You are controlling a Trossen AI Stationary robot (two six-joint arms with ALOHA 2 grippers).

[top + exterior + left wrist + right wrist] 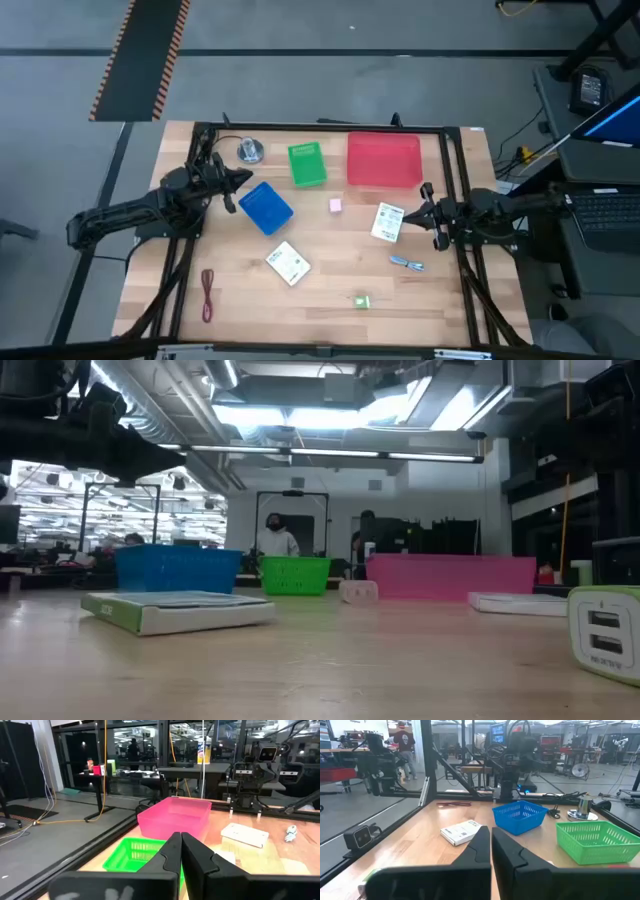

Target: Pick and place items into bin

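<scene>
Green block point(606, 628), nearest the low camera: white-faced, slotted, hard plastic, near the table's front edge.

Packets, two: flat white card with green print. One point(288, 263) front centre, one point(387, 221) just beside the right gripper.

Pink cube point(335, 205): tiny, mid-table, between blue and red bins.

Red cord point(207, 293): thin, limp, looped, front left.

Blue-silver piece point(405, 263): small, glinting, front right.

Bins: blue point(266, 207), green point(307, 164), both lattice-walled plastic; red point(384, 160), smooth-walled, shallow. All empty so far as visible.

Silver round object point(249, 150): metal, back left.

Table point(320, 310): pale wood planks.

Left gripper point(240, 180): fingers clenched, empty, hovering beside the blue bin.

Right gripper point(424, 210): fingers clenched, empty.

Risks: clenched fingers must part before any pick, or they will shove the light packets. Flat card gives little edge to pinch; the cord may slip out; the cube may skitter.
</scene>
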